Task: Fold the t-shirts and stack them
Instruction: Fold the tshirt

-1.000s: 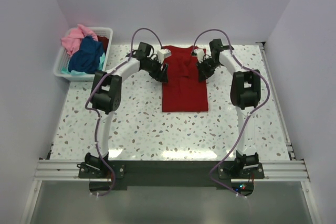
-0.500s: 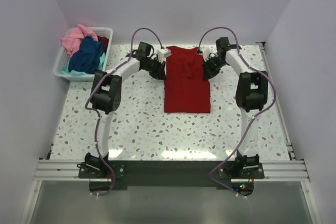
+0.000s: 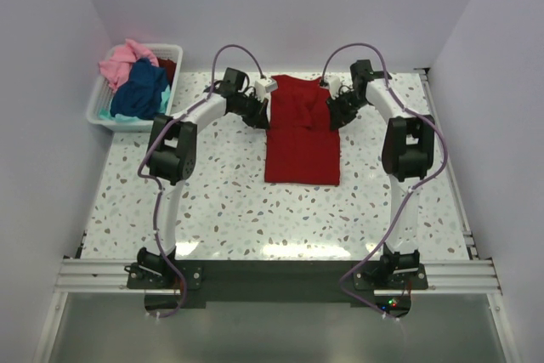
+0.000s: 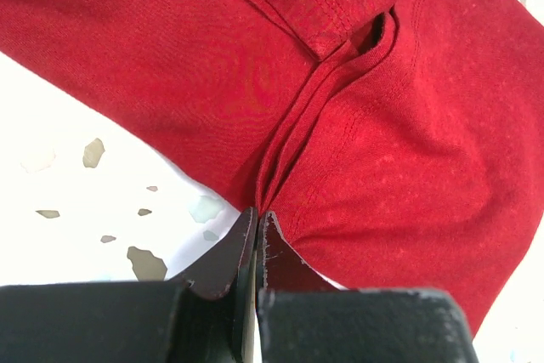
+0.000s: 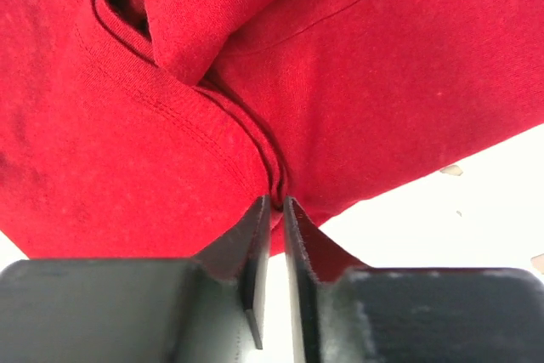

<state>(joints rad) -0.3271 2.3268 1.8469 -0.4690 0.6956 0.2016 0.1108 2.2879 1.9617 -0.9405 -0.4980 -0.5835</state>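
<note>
Left gripper [image 4: 257, 214]: clamped on left edge of deep red t-shirt [image 3: 299, 138]; right gripper [image 5: 274, 201]: jaws narrowly parted at its right edge. Shirt lies far-centre on table [image 3: 212, 201]. Likely crosswise fold in hand; next move needs matched grips.

table [image 3: 238, 210]: bears the spread t-shirt [image 3: 300, 142] at its middle, toward the far edge
basket [image 3: 95, 114]: at the table's far left corner, well apart from the spread t-shirt
heaped t-shirts [image 3: 138, 84]: in the basket
left gripper [image 4: 257, 214]: at the spread t-shirt's left edge — a fold of it between the jaws
right gripper [image 5: 274, 203]: at its right edge, opposite the left gripper — a fold at the tips
</note>
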